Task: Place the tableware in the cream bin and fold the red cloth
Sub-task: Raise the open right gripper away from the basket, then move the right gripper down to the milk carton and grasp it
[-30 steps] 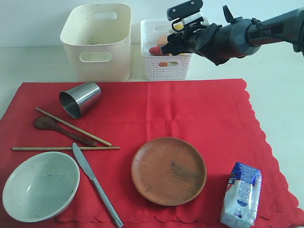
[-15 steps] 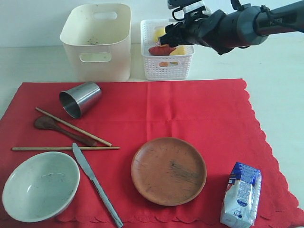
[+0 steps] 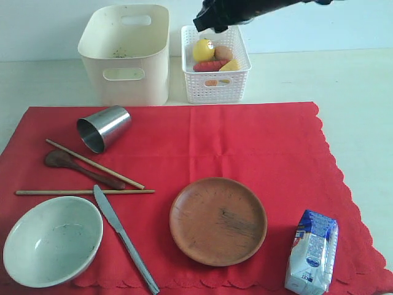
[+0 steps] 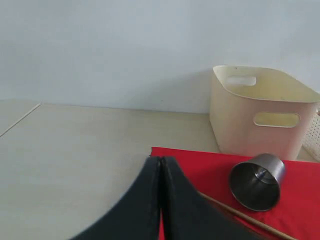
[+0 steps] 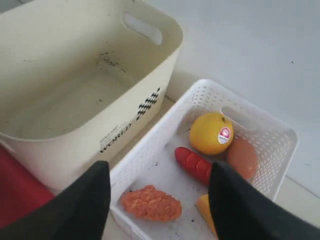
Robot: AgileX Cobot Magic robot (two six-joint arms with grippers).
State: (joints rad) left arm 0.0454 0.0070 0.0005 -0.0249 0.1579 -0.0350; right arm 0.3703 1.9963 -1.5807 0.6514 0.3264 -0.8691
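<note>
The right arm has swung up and to the left since a second ago. Only its dark end [image 3: 218, 13] shows now, at the top edge of the exterior view, above the far side of the white basket [image 3: 215, 86]. Nothing else has shifted.

The right gripper [image 5: 157, 172] hangs over the basket with its fingers [image 5: 95, 200] spread wide and nothing between them. Below it in the basket lie a lemon [image 5: 210, 132] and other toy food.

The left gripper [image 4: 161, 165] is pressed shut and empty, low at the left end of the cloth [image 3: 264, 147], facing the cup [image 4: 257, 180] and the bin [image 4: 265, 117].

The bin [image 3: 129, 86] stands on the bare table [image 3: 356, 80] just past the cloth's far edge, just left of the basket. The cloth lies spread flat.

All the tableware is on the cloth:
- The cup [image 3: 104, 128] lies on its side at the far left.
- One chopstick [image 3: 92, 163] slants alongside the spoon [image 3: 58, 158].
- The other chopstick [image 3: 83, 192] lies left to right, just nearer.
- The knife [image 3: 123, 236] runs between the bowl [image 3: 52, 239], at the near left corner, and the plate [image 3: 218, 220], near the middle.

A milk carton [image 3: 312, 251] lies at the near right corner.
</note>
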